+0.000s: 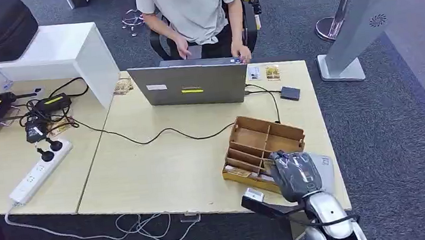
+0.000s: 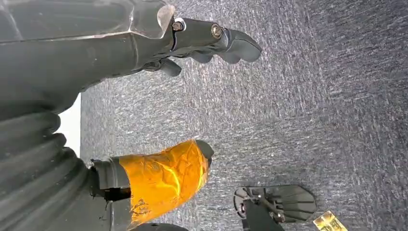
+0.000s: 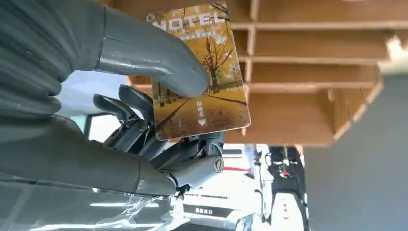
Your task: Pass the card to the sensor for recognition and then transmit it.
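At the near right corner of the pale wooden table (image 1: 161,167), we see the robot's right hand (image 1: 295,174) poised over the near end of a wooden divider box (image 1: 263,144). The right wrist view shows what it holds — a card (image 3: 199,77) pinched between the thick grey thumb (image 3: 159,60) on its printed face and the darker fingers (image 3: 144,132) behind it. The card carries a picture of yellow autumn trees along a path, the word "HOTEL" in pale capitals at one end, and a small white heart under a few characters too small for us to read. Behind the card run the box's slotted compartments.

The left hand (image 2: 144,72) hangs over grey carpet (image 2: 312,96), its dark fingers (image 2: 226,41) loosely curled with nothing in them; orange tape wraps the thumb (image 2: 163,178).

Across the table a person (image 1: 195,8) in a light shirt sits at a grey laptop (image 1: 191,85) marked with a yellow strip, beside a small dark square device (image 1: 290,93) on a cable — we cannot tell what it is. A white power strip (image 1: 39,171) lies at the left.
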Controlling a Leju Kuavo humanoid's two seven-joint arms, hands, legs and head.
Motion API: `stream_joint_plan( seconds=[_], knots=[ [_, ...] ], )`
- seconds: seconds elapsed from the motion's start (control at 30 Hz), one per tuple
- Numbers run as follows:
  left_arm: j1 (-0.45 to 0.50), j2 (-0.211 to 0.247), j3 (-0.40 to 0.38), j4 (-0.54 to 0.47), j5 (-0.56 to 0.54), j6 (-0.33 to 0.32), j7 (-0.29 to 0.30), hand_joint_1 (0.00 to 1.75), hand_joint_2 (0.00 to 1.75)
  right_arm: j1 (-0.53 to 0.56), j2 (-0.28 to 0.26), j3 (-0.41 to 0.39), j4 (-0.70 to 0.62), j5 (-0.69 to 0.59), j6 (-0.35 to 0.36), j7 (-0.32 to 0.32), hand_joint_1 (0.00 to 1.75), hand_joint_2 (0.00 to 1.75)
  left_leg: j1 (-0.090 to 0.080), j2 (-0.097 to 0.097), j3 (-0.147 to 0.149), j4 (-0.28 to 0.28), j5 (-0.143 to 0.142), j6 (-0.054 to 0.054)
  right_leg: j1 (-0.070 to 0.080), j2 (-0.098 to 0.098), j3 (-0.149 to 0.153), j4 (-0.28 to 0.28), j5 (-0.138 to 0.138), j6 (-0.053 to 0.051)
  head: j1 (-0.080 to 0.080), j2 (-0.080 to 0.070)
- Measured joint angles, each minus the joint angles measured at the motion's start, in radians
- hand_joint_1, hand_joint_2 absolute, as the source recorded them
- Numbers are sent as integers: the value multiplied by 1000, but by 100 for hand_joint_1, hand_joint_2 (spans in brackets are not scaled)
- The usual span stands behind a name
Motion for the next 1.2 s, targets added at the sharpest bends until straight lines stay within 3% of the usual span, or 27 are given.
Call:
stream_joint_plan(
  seconds=[0.13, 0.2, 0.43, 0.7, 0.93, 1.2],
  knots=[
    [-1, 1, 0, 0, -30, -9, 0, 0, 175, -103, 1, -13, -6, -242, 110, -88, 175, 175, 0, 3, 0, 0, 0, 0, 0, 3, -1, 1, 1, 0, 0, 0],
    [-1, 2, 0, 0, -43, -13, -2, 0, 175, -203, 1, -34, 3, -327, 143, -84, 175, 175, 0, 4, 0, 0, 1, 1, 0, 4, -1, 1, 3, 1, 0, 0],
    [-1, 13, 0, 0, -82, -24, -10, 0, 175, -597, 3, -84, 170, -252, 145, 47, 175, 175, 0, 3, 0, 0, 5, 1, 0, 3, -1, 1, 6, 0, 0, 0],
    [-2, 23, 0, 0, -122, -25, -37, 0, 175, -809, 52, -121, 361, -139, 111, 145, 175, 175, 0, 3, -1, 0, 5, 0, 0, 3, -2, 1, 5, 0, 0, 0],
    [-4, 35, 0, 0, -135, -17, -64, 0, 175, -922, 112, -135, 508, -64, 101, 209, 175, 175, 1, 3, -1, 0, 5, 0, 1, 3, -2, 1, 5, 0, 0, 0],
    [-5, 45, 0, 0, -138, -17, -74, 0, 175, -941, 137, -142, 583, -32, 101, 222, 175, 175, 1, -3, -5, 0, 5, 0, 2, -1, -4, 1, 5, 0, 0, 0]
  ],
)
